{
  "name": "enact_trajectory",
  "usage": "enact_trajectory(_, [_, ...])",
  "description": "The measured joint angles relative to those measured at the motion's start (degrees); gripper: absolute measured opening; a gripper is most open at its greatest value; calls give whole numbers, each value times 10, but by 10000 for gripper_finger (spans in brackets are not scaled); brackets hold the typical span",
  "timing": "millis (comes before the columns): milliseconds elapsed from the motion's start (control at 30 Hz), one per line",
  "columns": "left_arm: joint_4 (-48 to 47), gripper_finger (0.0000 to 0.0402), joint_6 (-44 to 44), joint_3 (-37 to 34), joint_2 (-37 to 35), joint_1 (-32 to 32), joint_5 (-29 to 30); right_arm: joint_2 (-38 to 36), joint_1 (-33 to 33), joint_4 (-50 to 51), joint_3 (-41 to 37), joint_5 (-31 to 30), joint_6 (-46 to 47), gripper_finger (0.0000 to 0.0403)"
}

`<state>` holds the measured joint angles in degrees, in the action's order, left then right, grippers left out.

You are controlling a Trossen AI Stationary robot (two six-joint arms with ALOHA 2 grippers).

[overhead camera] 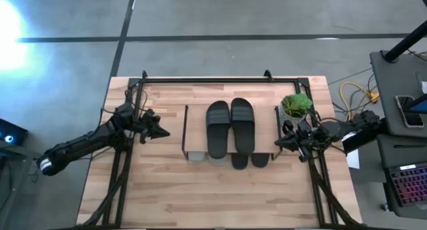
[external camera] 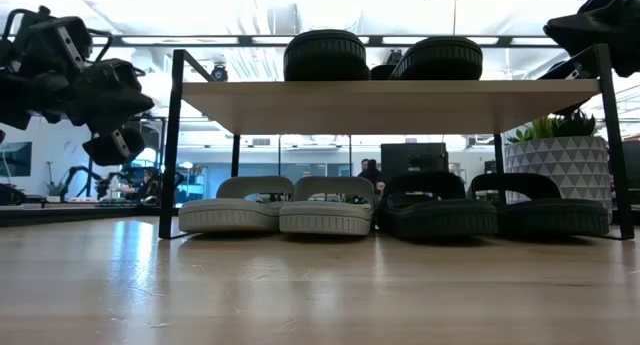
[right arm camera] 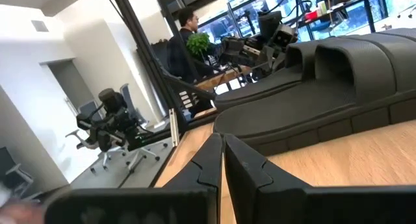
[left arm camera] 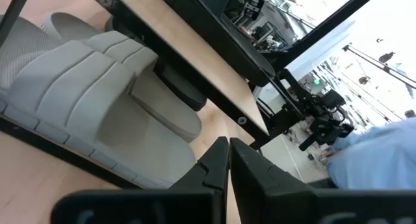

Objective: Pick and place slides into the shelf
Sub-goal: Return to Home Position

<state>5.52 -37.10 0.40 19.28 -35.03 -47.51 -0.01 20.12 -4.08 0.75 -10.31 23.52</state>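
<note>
Robotics lab inside an open-plan office. Dark left arm [overhead camera: 87,145] and right arm [overhead camera: 333,130] mounted at a wooden tabletop [overhead camera: 200,197] on bare grey concrete floor [overhead camera: 233,17]; laptop [overhead camera: 408,187] with lit keyboard and loose yellow cables [overhead camera: 357,93] at the right. Farther off, black swivel chairs [right arm camera: 107,123], cluttered desks [right arm camera: 325,10], bright ceiling lights [external camera: 330,5], a person [right arm camera: 182,49] in dark clothes.

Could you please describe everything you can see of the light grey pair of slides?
The light grey pair looks like soft moulded foam, with wide ribbed straps and grooved sole edges. Both slides stand flat on the table, side by side and touching, under the shelf board, close beside a black pair.
</note>
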Motion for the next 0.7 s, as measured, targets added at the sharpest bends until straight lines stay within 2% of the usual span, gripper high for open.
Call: enact_trajectory(700, [0,0,0,-1,1,0,0,2,0,-12,-2,-3,-2,11])
